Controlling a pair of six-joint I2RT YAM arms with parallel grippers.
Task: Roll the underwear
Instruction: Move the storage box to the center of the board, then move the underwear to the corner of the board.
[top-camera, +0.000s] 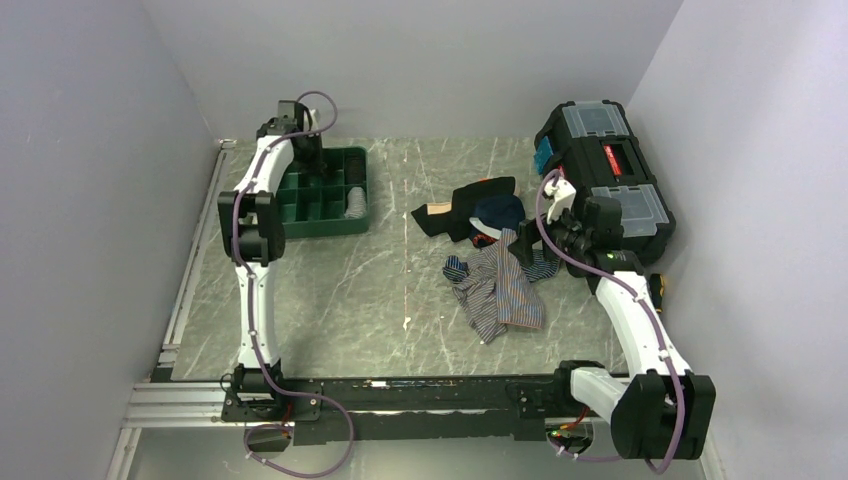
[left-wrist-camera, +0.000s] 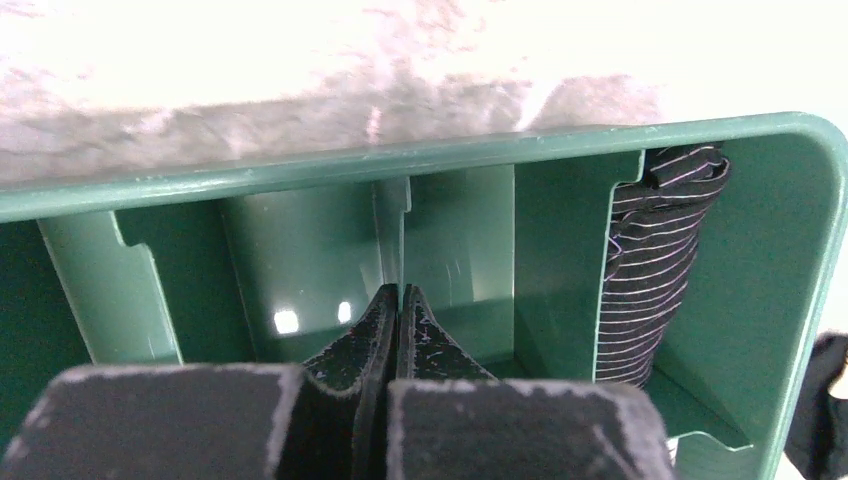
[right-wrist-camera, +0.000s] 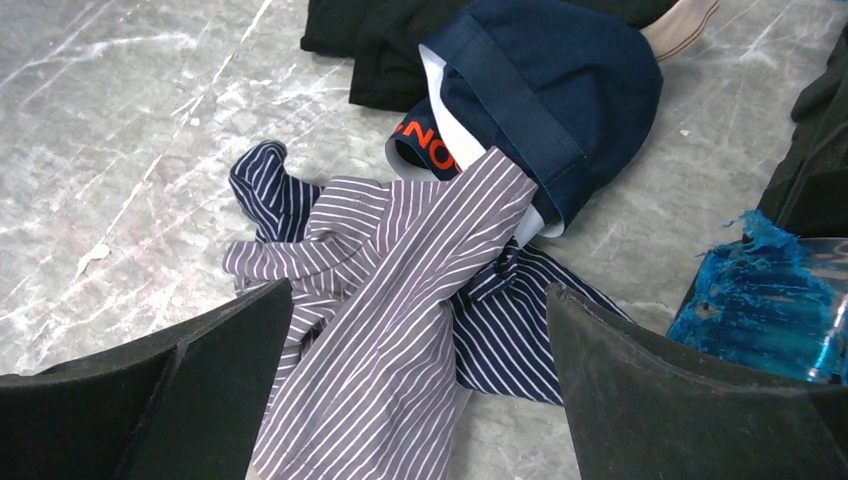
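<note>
The underwear (top-camera: 497, 290), pale grey pinstriped boxer shorts, lies crumpled on the table right of centre, partly over a navy striped garment (top-camera: 541, 268). My right gripper (top-camera: 563, 236) hovers just above its far right side, open and empty. In the right wrist view the underwear (right-wrist-camera: 400, 300) lies between and below the spread jaws of the right gripper (right-wrist-camera: 418, 290), with the navy striped garment (right-wrist-camera: 520, 320) under it. My left gripper (top-camera: 305, 150) is shut on a thin divider of the green tray (top-camera: 352, 222). In the left wrist view the left gripper (left-wrist-camera: 400, 292) pinches the divider between two empty compartments.
A rolled dark striped garment (left-wrist-camera: 650, 270) stands in the tray's right-hand compartment (left-wrist-camera: 790, 250). Plain black (top-camera: 470, 205) and navy (top-camera: 498, 212) garments lie behind the underwear. A black toolbox (top-camera: 610, 170) stands at the far right. Grey walls enclose the table.
</note>
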